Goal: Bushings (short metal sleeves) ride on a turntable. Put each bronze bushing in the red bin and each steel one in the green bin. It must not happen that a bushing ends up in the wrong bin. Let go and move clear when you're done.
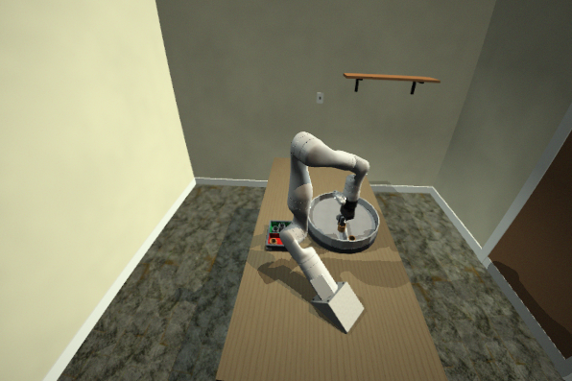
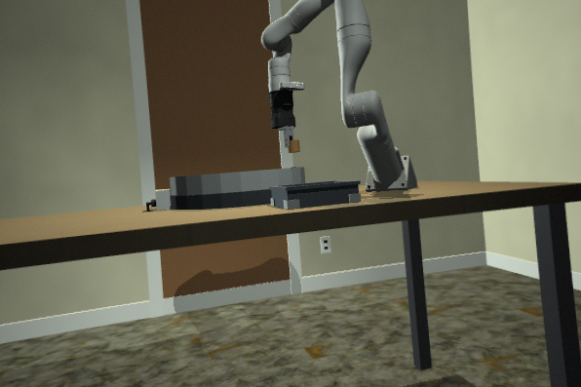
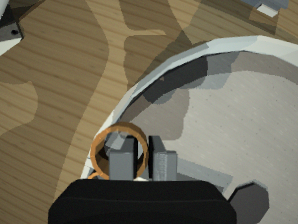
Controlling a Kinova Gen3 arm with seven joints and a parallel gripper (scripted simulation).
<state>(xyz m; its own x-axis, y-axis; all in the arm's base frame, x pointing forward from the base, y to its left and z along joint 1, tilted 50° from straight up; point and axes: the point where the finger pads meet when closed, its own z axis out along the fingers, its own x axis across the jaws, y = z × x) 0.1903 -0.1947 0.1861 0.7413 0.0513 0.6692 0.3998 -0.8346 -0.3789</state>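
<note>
My gripper point(image 3: 143, 150) is shut on a bronze bushing point(image 3: 120, 151), one finger inside the ring and one outside. It holds the bushing point(image 2: 293, 146) well above the grey turntable point(image 2: 237, 187), over its rim on the side nearer the arm's base. In the top view the gripper point(image 1: 342, 226) hangs over the turntable point(image 1: 346, 221). Another bronze bushing point(image 1: 351, 238) lies on the turntable near its front rim.
The arm's base block point(image 1: 342, 307) stands on the wooden table nearer the camera. The arm's lower link point(image 1: 307, 258) passes right next to the bins. A wall shelf point(image 1: 391, 79) hangs far behind.
</note>
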